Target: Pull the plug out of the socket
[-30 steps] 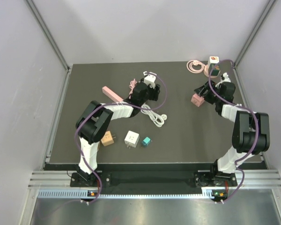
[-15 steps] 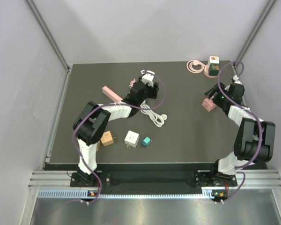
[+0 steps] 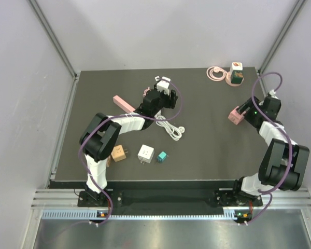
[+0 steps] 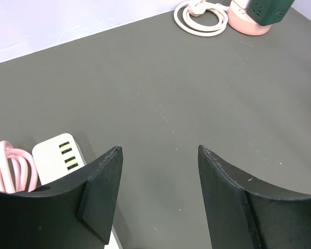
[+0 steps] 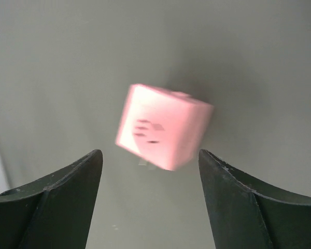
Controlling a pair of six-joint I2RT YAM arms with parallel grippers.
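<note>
The round pink socket point(image 3: 235, 78) stands at the far right of the mat with a dark green plug point(image 3: 238, 74) in it. It also shows at the top of the left wrist view point(image 4: 247, 23), plug point(image 4: 269, 9) still in. My left gripper point(image 3: 170, 96) point(image 4: 159, 150) is open and empty, beside a white power strip point(image 4: 58, 154), far from the socket. My right gripper point(image 3: 243, 112) point(image 5: 149, 153) is open. A pink cube adapter point(image 3: 235, 115) point(image 5: 163, 127), blurred, lies just beyond its fingertips, apart from them.
A coiled pink cable point(image 3: 214, 73) lies left of the socket. A pink bar point(image 3: 124, 104), a white cable point(image 3: 171, 127), a brown cube point(image 3: 119, 152), a white cube point(image 3: 145, 153) and a small teal cube point(image 3: 161, 156) lie in the left and middle. Walls stand close on both sides.
My right arm has swung to the right, and the pink cube has moved right with it. My left gripper has edged up.
</note>
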